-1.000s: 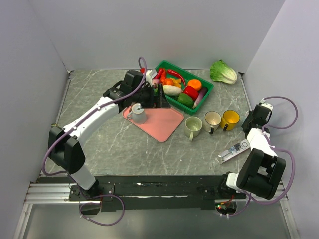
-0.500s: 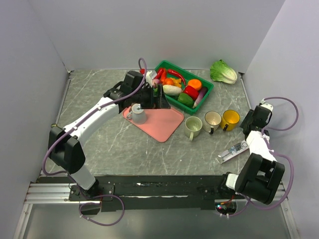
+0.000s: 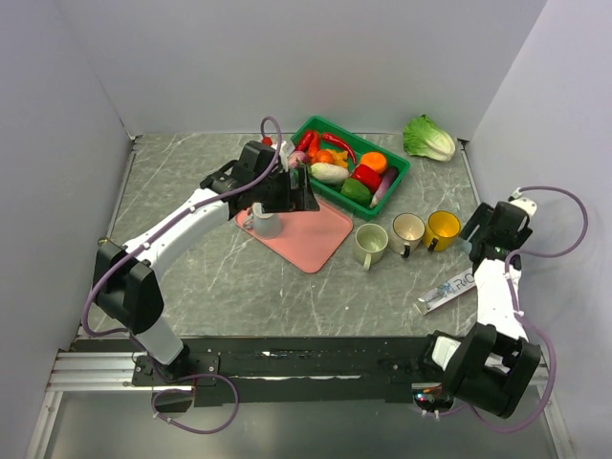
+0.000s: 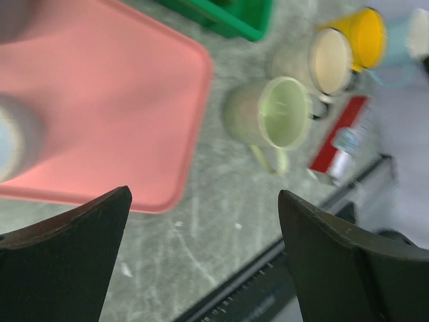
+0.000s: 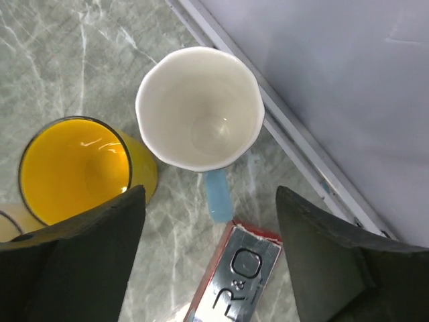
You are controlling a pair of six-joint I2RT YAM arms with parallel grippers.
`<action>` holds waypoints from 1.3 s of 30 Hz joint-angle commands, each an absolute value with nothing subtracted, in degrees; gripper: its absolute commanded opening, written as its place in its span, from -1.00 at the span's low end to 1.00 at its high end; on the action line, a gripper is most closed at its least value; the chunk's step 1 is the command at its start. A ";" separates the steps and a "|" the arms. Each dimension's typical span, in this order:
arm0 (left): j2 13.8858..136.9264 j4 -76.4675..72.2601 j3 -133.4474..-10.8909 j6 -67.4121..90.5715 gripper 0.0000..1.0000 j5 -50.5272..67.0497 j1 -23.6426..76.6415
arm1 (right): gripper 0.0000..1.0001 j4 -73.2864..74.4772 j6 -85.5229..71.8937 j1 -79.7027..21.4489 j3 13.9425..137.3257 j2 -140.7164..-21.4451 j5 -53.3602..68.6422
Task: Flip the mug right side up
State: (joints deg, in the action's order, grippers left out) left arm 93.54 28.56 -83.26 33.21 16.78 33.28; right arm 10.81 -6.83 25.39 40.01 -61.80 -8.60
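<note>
Tabletop [image 3: 210, 277]: grey marbled surface, walled on three sides, carrying everything below.
Left arm [image 3: 182, 225]: reaches forward and rightward over the pink tray.
Right arm [image 3: 492, 287]: stands along the right edge, its wrist bent towards the row of mugs.
Green bin [image 3: 403, 170]: at the back, filled with toy vegetables.
Pink tray [image 3: 316, 234]: just in front of the bin; a grey mug [image 3: 266, 223] sits on its left part.
Left tool [image 4: 203, 194]: spread wide over the tray's back part, gripping nothing.
Right tool [image 5: 209, 191]: fingers well apart, hovering above the white mug and holding nothing.
Lettuce [image 3: 427, 139]: back right corner.
White mug [image 5: 199, 107]: stands mouth up at the right end of the row, beside the wall rail, with its light blue handle pointing towards the near edge.
Yellow mug [image 5: 74, 168]: just beside the white mug, also mouth up.
Packet [image 5: 234, 282]: red and silver, lying flat next to the blue handle.
</note>
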 commanded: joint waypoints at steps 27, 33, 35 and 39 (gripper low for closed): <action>89.21 17.23 -68.30 1.42 0.93 -2.05 26.99 | 0.70 31.19 -19.87 12.57 58.18 -50.71 15.73; 92.28 21.44 -69.52 -1.84 0.93 5.09 23.21 | 0.69 33.40 -18.46 12.66 60.38 -51.24 15.29; 92.64 21.45 -69.17 -2.46 0.93 7.90 22.68 | 0.68 33.84 -18.54 12.57 60.99 -51.50 15.03; 94.04 22.32 -69.43 -4.04 0.93 12.30 22.15 | 0.67 33.92 -18.90 12.57 61.26 -51.68 15.21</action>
State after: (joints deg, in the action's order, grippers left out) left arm 92.58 21.50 -67.77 -0.71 5.30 22.48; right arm 33.52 -19.46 12.75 58.41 -51.79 15.55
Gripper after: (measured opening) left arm 0.966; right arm 0.840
